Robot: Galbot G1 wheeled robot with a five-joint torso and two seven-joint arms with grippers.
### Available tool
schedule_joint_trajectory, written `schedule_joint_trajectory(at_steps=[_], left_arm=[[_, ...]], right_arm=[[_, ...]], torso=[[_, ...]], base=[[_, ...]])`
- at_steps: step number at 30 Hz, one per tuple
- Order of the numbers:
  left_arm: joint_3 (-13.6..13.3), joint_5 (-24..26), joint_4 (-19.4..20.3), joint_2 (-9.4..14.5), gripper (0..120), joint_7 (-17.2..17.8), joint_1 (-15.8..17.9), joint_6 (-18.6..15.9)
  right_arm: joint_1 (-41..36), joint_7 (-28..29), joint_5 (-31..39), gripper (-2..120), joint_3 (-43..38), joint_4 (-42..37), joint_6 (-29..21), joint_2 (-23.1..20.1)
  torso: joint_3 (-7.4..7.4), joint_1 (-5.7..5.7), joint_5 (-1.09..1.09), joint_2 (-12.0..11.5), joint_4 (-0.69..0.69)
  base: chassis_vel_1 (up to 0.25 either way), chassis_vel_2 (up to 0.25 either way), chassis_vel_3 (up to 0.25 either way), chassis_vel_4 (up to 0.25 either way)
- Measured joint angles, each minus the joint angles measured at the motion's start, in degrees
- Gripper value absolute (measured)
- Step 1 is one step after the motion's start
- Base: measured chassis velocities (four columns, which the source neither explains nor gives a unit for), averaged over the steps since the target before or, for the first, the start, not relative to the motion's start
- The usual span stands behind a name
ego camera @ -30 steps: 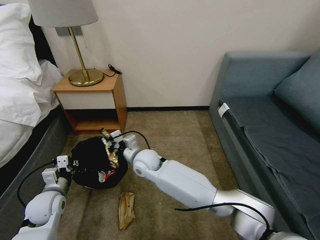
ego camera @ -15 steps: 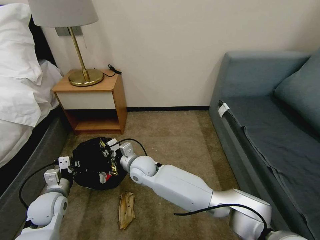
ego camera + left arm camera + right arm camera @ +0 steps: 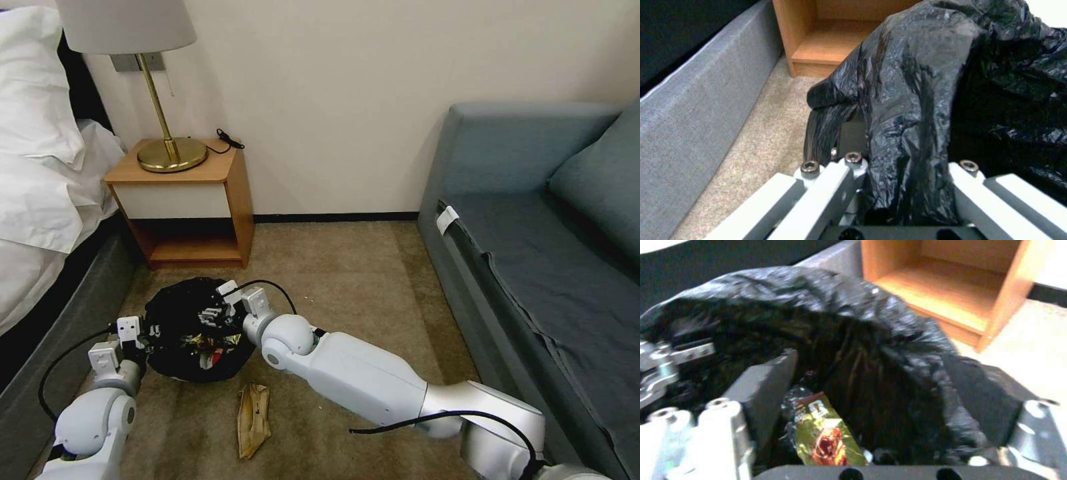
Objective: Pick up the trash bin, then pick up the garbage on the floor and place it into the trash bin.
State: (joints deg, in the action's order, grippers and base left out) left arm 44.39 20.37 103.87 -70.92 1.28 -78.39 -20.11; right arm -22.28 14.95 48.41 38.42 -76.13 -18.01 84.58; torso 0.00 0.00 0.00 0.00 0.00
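Both hands at the bin on the carpet

The left hand (image 3: 141,331) pinches the trash bin (image 3: 175,319) by its bag-draped rim. The right hand (image 3: 880,400), spread, hangs over the bin's mouth above the snack wrapper (image 3: 826,436). The paper bag (image 3: 253,419) lies on the carpet nearby.

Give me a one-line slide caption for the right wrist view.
Right gripper open over the trash bin, a gold-yellow snack wrapper loose between its fingers, with the wooden nightstand behind.

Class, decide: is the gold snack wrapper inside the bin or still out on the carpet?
Inside: the wrapper lies within the bin, ringed by its black liner.
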Motion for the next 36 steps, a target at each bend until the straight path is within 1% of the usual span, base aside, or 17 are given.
schedule_joint_trajectory(at_steps=[2,5,10,12,21,23,24,25,26,27,29,30,31,33,34,35,36], left_arm=[[0.1,0.0,0.0,-0.2,4,0.0,0.0,0.0],[0.2,0.0,0.0,-0.2,4,0.1,0.0,0.0],[0.6,0.1,0.1,0.0,4,0.3,0.2,0.0],[1.0,0.3,0.4,0.4,4,0.3,0.1,0.2],[1.6,0.8,1.1,1.1,4,0.3,-0.5,0.3],[2.1,1.2,1.3,1.6,4,0.2,-0.7,0.3],[2.1,1.2,1.3,1.6,4,0.2,-0.7,0.3],[2.3,1.5,1.5,1.8,4,0.3,-0.9,0.3],[2.4,1.7,1.6,2.0,4,0.3,-0.9,0.3],[2.4,1.7,1.6,2.0,4,0.3,-0.9,0.3],[2.6,2.0,1.6,2.3,4,0.2,-1.1,0.4],[2.6,2.1,1.7,2.5,4,0.2,-1.1,0.4],[2.6,2.1,1.7,2.5,4,0.2,-1.1,0.4],[2.9,2.4,1.6,2.9,4,0.1,-1.1,0.4],[2.9,2.4,1.6,2.9,4,0.1,-1.1,0.4],[3.0,2.5,1.6,3.1,4,0.0,-1.1,0.4],[3.0,2.5,1.6,3.1,4,0.0,-1.1,0.4]], right_arm=[[0.8,0.3,0.1,98,-0.7,-0.1,-1.3,-0.5],[1.4,0.4,-0.4,99,-1.8,0.2,-1.9,-1.0],[2.4,1.2,-0.5,100,-4.0,0.4,-3.9,-2.1],[3.7,1.2,-0.5,100,-5.4,0.4,-5.1,-3.4],[5.1,1.1,-0.8,100,-8.0,3.1,-6.4,-5.3],[4.9,1.1,-0.9,100,-9.3,4.2,-9.5,-6.2],[4.9,1.1,-0.9,100,-9.3,4.2,-9.5,-6.2],[4.4,1.1,-0.5,100,-9.9,4.7,-12.3,-6.8],[4.2,1.1,-0.3,100,-10.1,4.9,-13.3,-7.0],[4.2,1.1,-0.3,100,-10.1,4.9,-13.3,-7.0],[3.1,1.1,0.7,100,-10.2,5.1,-17.4,-7.7],[2.5,1.1,1.0,100,-10.2,5.0,-18.6,-7.9],[2.5,1.1,1.0,100,-10.2,5.0,-18.6,-7.9],[0.8,0.9,1.3,100,-10.3,3.9,-21.0,-8.3],[0.8,0.9,1.3,100,-10.3,3.9,-21.0,-8.3],[-0.2,0.8,2.2,100,-10.2,3.1,-22.5,-8.4],[-0.2,0.8,2.2,100,-10.2,3.1,-22.5,-8.4]], torso=[[0.00,0.00,0.00,0.0,0.00],[0.00,0.00,0.00,0.0,0.00],[0.00,0.00,0.00,0.0,0.00],[0.00,0.00,0.00,0.0,-0.01],[0.00,0.00,0.00,0.0,-0.01],[0.00,0.00,0.00,0.0,0.00],[0.00,0.00,0.00,0.0,0.00],[0.00,0.00,0.01,0.0,0.00],[0.00,0.00,0.01,0.0,0.00],[0.00,0.00,0.01,0.0,0.00],[0.00,0.00,0.00,0.0,0.00],[0.00,0.00,0.00,0.0,-0.01],[0.00,0.00,0.00,0.0,-0.01],[0.00,0.00,0.00,0.0,-0.01],[0.00,0.00,0.00,0.0,-0.01],[0.00,0.00,0.00,0.0,0.00],[0.00,0.00,0.00,0.0,0.00]], base=[[0.000,0.000,0.000,0.000],[0.000,0.000,0.000,0.000],[0.000,0.000,0.000,0.000],[0.000,0.000,0.000,0.000],[0.000,0.000,0.000,0.000],[0.000,0.000,0.000,0.000],[0.000,0.000,0.000,0.000],[0.000,0.000,0.000,0.000],[0.000,0.000,0.000,0.000],[0.000,0.000,0.000,0.000],[0.000,0.000,0.000,0.000],[0.000,0.000,0.000,0.000],[0.000,0.000,0.000,0.000],[0.000,0.000,0.000,0.000],[0.000,0.000,0.000,0.000],[0.000,0.000,0.000,0.000],[0.000,0.000,0.000,0.000]])
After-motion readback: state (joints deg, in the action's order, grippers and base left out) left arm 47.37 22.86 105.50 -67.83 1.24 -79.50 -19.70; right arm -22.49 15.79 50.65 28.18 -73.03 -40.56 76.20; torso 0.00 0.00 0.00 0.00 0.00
